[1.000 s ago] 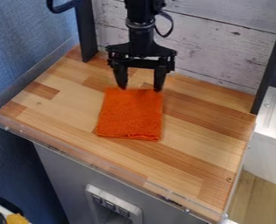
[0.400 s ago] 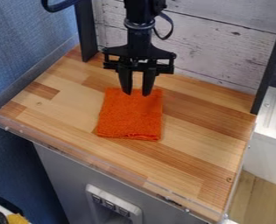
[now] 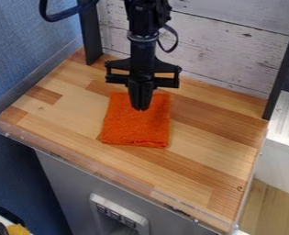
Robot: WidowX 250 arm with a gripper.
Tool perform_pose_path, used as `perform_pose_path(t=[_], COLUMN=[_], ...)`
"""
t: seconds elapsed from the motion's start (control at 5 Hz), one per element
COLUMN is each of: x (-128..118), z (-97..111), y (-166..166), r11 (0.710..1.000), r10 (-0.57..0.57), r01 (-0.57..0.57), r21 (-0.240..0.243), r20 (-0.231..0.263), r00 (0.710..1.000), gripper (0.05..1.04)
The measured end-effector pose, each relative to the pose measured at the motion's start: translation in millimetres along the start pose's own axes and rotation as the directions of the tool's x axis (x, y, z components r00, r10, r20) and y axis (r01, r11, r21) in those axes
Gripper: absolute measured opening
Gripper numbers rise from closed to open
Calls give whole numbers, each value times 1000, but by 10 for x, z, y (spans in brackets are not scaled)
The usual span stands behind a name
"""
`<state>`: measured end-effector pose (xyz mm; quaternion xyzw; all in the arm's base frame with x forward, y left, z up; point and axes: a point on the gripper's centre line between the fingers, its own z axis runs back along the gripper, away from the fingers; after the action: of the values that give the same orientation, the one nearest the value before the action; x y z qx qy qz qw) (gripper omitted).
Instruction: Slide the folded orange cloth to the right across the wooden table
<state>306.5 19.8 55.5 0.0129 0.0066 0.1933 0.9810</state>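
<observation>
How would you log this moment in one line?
end effector: shut, at far half of orange cloth; contact: unclear; cloth: flat on wooden counter

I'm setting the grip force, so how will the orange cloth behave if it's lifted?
The orange cloth will probably sag and fold, since it looks like soft, textured fabric. It is likely light for its size, lying thin and flat on the wooden surface. Its layered near edge suggests it's folded and might open up.
</observation>
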Motion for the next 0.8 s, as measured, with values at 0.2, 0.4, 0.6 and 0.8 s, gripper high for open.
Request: perform_pose_path(t=[0.2, 0.4, 0.6, 0.8], x=[-45, -62, -34, -14], z=[-60, -96, -114, -224], y=[57, 81, 62, 40], r11=[1000, 1000, 1000, 999], r10=[6, 4, 3, 13], r01=[-6, -5, -3, -14], r21=[-2, -13, -31, -35], r20=[-17, -21, -3, -14], r00=[1000, 1000, 1000, 1000], gripper=[59, 59, 59, 59])
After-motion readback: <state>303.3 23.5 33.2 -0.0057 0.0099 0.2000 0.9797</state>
